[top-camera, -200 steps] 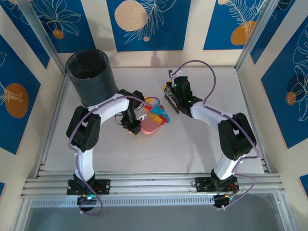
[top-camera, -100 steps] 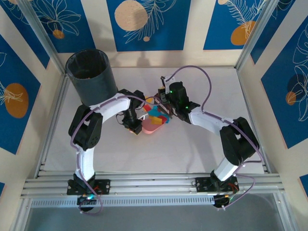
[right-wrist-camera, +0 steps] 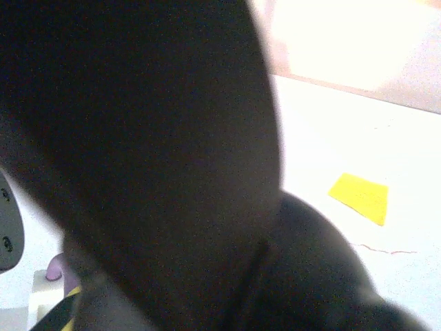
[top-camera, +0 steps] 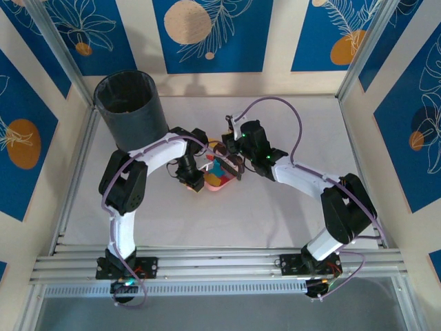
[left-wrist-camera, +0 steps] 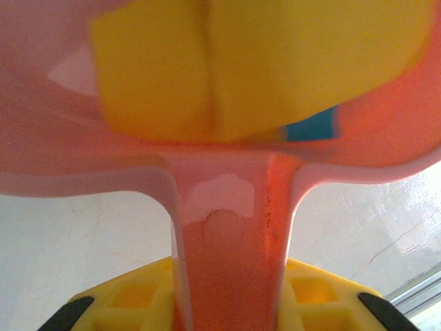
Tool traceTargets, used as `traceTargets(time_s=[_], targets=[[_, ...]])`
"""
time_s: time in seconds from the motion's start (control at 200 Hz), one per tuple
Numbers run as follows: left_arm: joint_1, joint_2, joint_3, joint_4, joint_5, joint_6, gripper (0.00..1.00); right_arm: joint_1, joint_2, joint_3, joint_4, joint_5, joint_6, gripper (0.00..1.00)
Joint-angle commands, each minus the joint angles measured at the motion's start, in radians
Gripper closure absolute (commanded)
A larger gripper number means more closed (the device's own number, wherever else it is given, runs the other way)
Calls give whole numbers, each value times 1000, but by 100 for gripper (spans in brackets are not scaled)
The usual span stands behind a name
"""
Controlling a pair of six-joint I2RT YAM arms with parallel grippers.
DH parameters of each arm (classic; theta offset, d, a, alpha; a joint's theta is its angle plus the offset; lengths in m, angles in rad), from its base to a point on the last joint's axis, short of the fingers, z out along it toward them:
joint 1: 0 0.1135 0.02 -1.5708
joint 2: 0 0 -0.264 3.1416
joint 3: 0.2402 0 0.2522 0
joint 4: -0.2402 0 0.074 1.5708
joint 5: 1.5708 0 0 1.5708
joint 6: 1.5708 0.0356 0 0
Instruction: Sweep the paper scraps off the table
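A pink dustpan (top-camera: pixel 212 183) lies on the table (top-camera: pixel 275 207) with red, yellow and blue paper scraps (top-camera: pixel 215 170) piled in it. My left gripper (top-camera: pixel 198 181) is shut on its handle. In the left wrist view the pink handle (left-wrist-camera: pixel 231 241) runs between my yellow fingers (left-wrist-camera: pixel 131 303), and a yellow scrap (left-wrist-camera: pixel 227 62) and a blue scrap (left-wrist-camera: pixel 310 129) show through the pan. My right gripper (top-camera: pixel 238 148) is shut on the dark brush (top-camera: pixel 229 165), whose bristles sit over the pan's mouth. In the right wrist view the brush (right-wrist-camera: pixel 151 152) looms dark, with one yellow scrap (right-wrist-camera: pixel 360 196) on the table beyond it.
A tall black bin (top-camera: pixel 131 114) stands at the back left, close to my left arm. Aluminium rails (top-camera: pixel 220 265) run along the near edge. Patterned blue-and-cream walls close in the back and sides.
My right gripper has swung left with the brush, from the dustpan's right side to over its mouth. The left gripper and dustpan have stayed put.
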Motion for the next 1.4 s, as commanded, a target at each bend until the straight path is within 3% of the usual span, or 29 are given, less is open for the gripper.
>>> traceTargets(time_s=[0.0, 0.305, 0.685, 0.955, 1.395], targets=[[4, -13, -21, -2, -7, -12, 100, 17, -31, 13, -39, -33, -9, 100], [26, -63, -69, 19, -29, -30, 100, 5, -49, 27, 24, 78, 38, 100], [85, -115, -135, 38, -55, -64, 100, -126, -39, 48, 109, 192, 97, 100], [99, -119, -137, 33, -50, -63, 100, -205, 120, 178, 185, 315, 14, 100], [102, -109, -126, 27, -36, -53, 100, -206, 420, 493, 181, 413, -152, 100]])
